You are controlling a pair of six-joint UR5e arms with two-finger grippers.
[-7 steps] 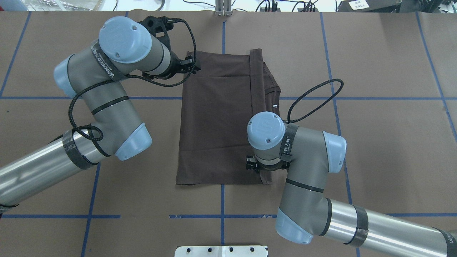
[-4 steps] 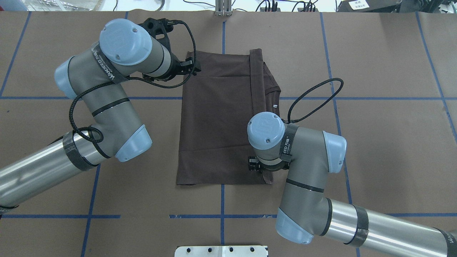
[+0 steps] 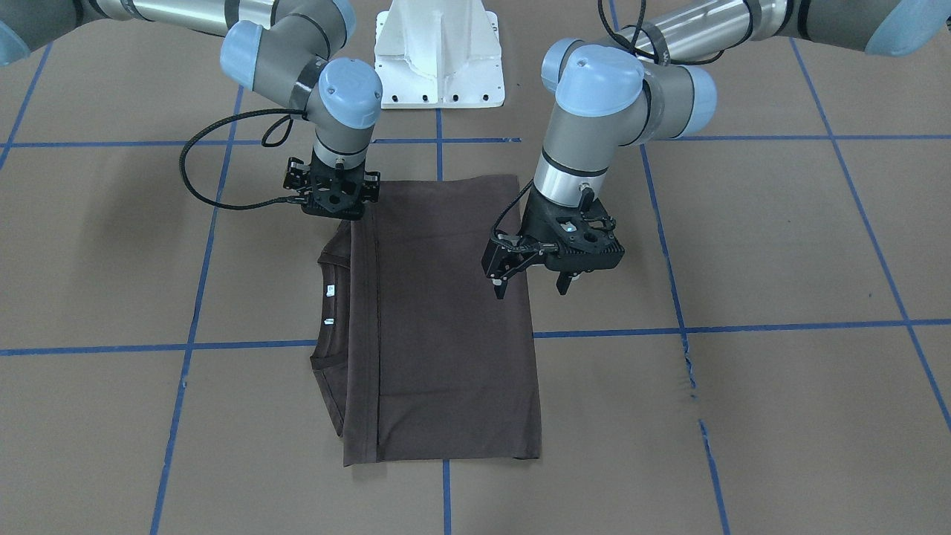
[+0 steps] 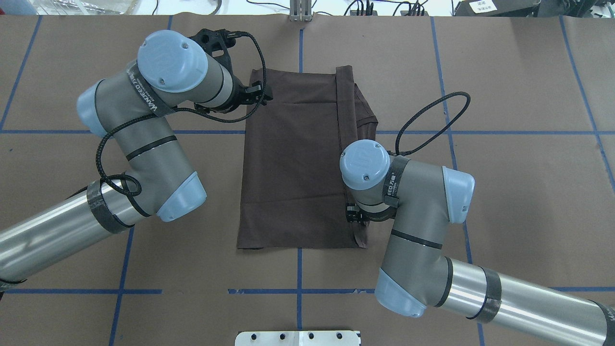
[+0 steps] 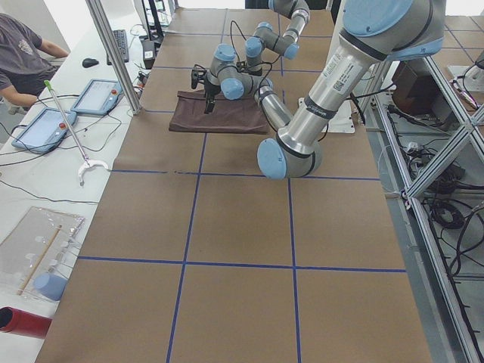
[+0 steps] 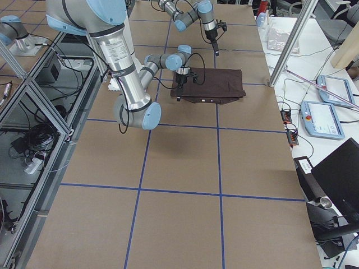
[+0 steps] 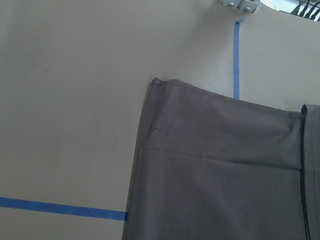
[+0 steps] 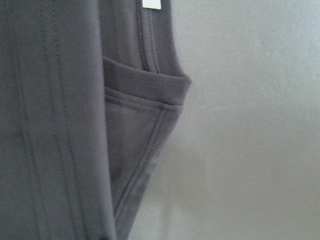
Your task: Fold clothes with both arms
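**Left fingers spread over the shirt's edge, right fingers hidden at its near corner**

You have the T-shirt (image 3: 446, 319) lying flat on the tabletop (image 3: 743, 416), folded into a long rectangle midway between the two arms. Its collar and white neck label (image 3: 329, 290) peek out along the side toward the robot's right.

Look at the left gripper (image 3: 530, 290). It hangs raised above the shirt's left long edge, and its fingers (image 3: 498, 286) stand wide apart with nothing between them. In the front-facing view, one tip shows against the cloth and the other against bare tabletop. The left wrist camera sees only the shirt's far left corner from above.

The right gripper (image 3: 334, 197) sits low at the shirt's near right corner. Its wrist blocks your sight of the fingers, so you cannot tell whether they are apart, together or pinching the cloth. Its wrist camera shows only the collar folds, close up.
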